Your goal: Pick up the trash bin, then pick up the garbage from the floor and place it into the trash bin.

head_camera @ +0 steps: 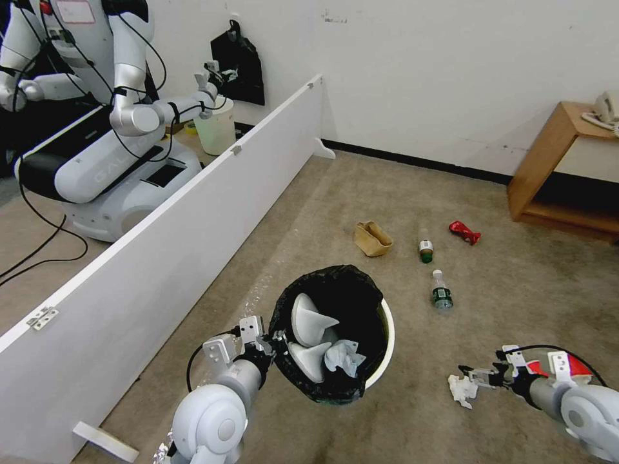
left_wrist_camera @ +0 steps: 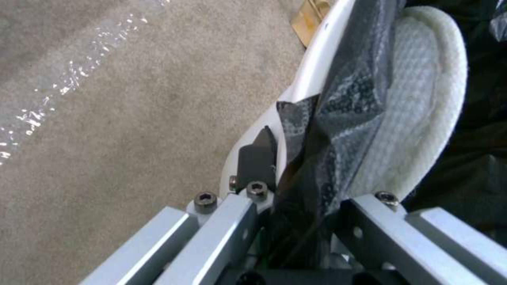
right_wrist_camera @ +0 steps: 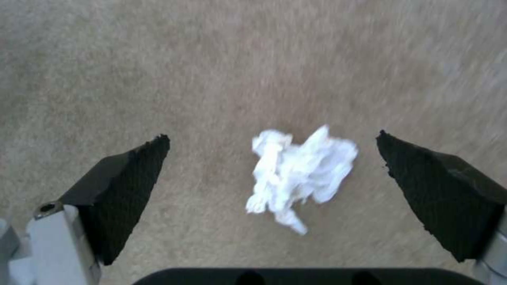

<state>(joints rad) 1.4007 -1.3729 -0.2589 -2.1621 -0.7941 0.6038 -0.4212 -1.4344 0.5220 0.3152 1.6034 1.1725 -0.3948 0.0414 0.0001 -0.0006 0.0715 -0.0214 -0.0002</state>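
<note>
Right gripper hovering over a tissue, left one holding the bin

Head view: the left gripper (head_camera: 274,338) is pinching the trash bin (head_camera: 385,335) rim, while the right gripper (head_camera: 474,375) is hanging just over the crumpled tissue (head_camera: 461,390) on the floor. Left wrist view: its fingers (left_wrist_camera: 257,158) are clamping the rim and bag. Right wrist view: spread fingers (right_wrist_camera: 132,174) are straddling the tissue (right_wrist_camera: 298,174), which lies centred between them.

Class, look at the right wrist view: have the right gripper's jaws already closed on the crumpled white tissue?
No: the right gripper has its jaws spread wide, with the crumpled white tissue lying untouched on the carpet between them.
</note>
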